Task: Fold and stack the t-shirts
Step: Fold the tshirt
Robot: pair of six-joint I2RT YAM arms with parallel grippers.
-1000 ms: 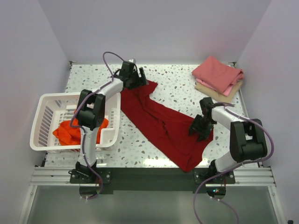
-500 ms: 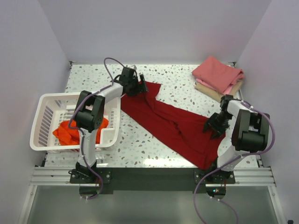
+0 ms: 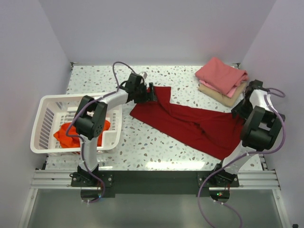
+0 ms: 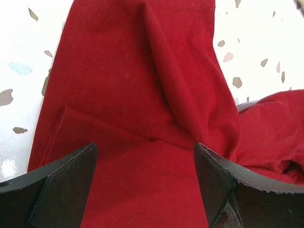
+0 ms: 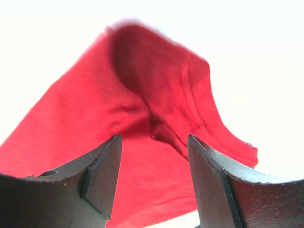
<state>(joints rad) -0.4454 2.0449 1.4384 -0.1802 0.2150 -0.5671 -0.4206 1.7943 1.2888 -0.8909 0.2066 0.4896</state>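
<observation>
The large dark crimson t-shirt (image 3: 190,124) lies stretched across the table from centre back to the right edge. My left gripper (image 3: 153,92) is open over its left end; in the left wrist view (image 4: 145,147) crimson cloth (image 4: 133,85) fills the space between the fingers. My right gripper (image 3: 239,110) is part open over its right end; in the right wrist view (image 5: 153,137) the cloth (image 5: 142,95) rises in a fold between the fingers. The bright orange-red t-shirt (image 3: 71,135) lies bunched in the basket. The folded pink t-shirt (image 3: 221,75) sits on the folded tan one (image 3: 228,97) at the back right.
The white slotted plastic basket (image 3: 47,99) stands at the left, close to the left arm. The right arm is folded against the table's right edge, next to the folded stack. White walls enclose the speckled table (image 3: 142,142) on three sides.
The right gripper moved right with the crimson shirt. The right gripper swung from the table's middle right to the right edge, pulling the shirt out long and flatter.
</observation>
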